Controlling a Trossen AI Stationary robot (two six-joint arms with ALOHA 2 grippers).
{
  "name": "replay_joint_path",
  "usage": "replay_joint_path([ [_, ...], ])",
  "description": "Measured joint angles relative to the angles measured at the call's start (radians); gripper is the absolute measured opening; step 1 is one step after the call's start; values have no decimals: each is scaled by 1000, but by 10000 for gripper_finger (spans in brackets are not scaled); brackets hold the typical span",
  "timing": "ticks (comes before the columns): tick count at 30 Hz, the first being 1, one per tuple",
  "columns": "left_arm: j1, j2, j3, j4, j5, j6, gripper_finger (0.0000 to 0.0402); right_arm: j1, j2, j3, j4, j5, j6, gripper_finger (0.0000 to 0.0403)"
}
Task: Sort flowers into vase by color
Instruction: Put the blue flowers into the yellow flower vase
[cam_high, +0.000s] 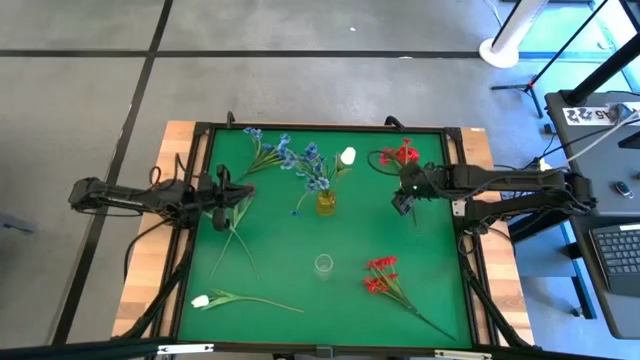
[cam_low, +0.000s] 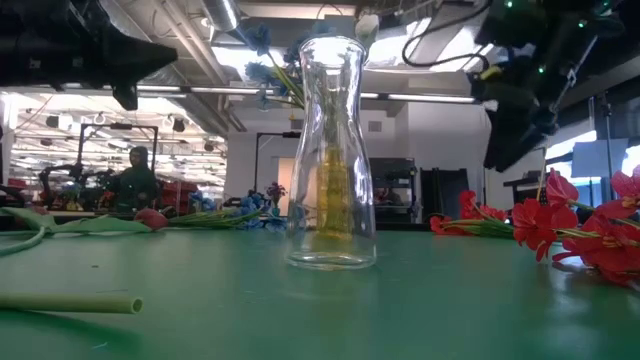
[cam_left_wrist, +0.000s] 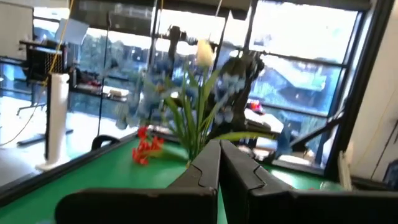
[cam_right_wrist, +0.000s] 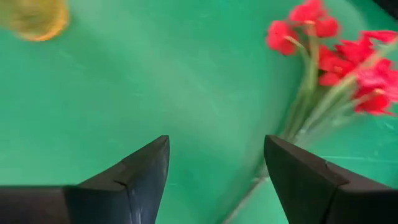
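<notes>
Right gripper (cam_high: 403, 203), jaws wide and empty, is hovering over red flowers (cam_right_wrist: 339, 59) at 1 o'clock; descend straddling the stems. Left gripper (cam_high: 246, 200) closed, empty, moving.

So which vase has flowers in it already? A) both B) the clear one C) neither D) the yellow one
D: the yellow vase holds blue flowers and a white bud, while the clear vase stands empty nearer the front of the table.
</notes>
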Motion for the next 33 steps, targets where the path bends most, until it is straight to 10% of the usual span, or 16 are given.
replay_joint_path([
  [11, 3, 49, 25, -42, -55, -52, 0, -24, 0, -23, -27, 85, 39, 261],
  [33, 301, 569, 528, -612, -89, -199, 0, -295, 116, -23, -10, -76, -40, 261],
])
